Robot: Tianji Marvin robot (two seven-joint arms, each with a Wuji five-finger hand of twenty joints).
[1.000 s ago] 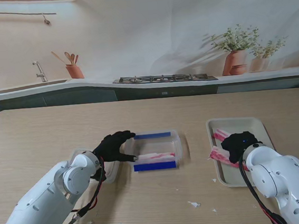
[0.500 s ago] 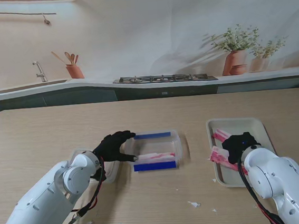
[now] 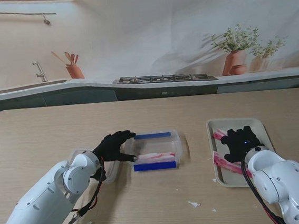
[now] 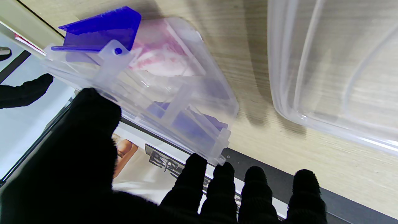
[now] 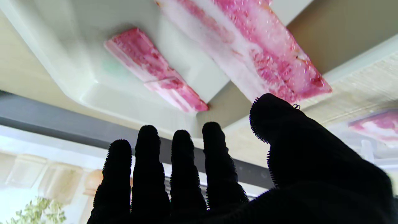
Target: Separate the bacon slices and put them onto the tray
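Bacon is seen in two places from the stand view: one slice (image 3: 156,156) lies in the clear box (image 3: 154,150) at the table's middle, and two slices lie on the tray (image 3: 257,128) to the right, a far one (image 3: 219,135) near the tray's far left corner and a near one (image 3: 227,163) across its left rim. The left hand (image 3: 113,146) is held at the box's left end, with the thumb touching the near left corner and the fingers spread over the far left corner. A clear lid (image 3: 111,171) lies just left of the box, partly hidden by the left wrist. The right hand (image 3: 240,141) is held over the tray with fingers spread, and nothing is gripped by it. From the left wrist, the box (image 4: 161,93) with its blue latch (image 4: 102,29) is seen between the thumb (image 4: 90,124) and the fingers (image 4: 194,174); pink bacon (image 4: 164,60) is seen through its wall, and the lid (image 4: 326,71) lies beside it. From the right wrist, the open hand (image 5: 217,174) is seen over the tray (image 5: 62,59), apart from both slices (image 5: 155,70) (image 5: 258,53); the larger slice overhangs the rim.
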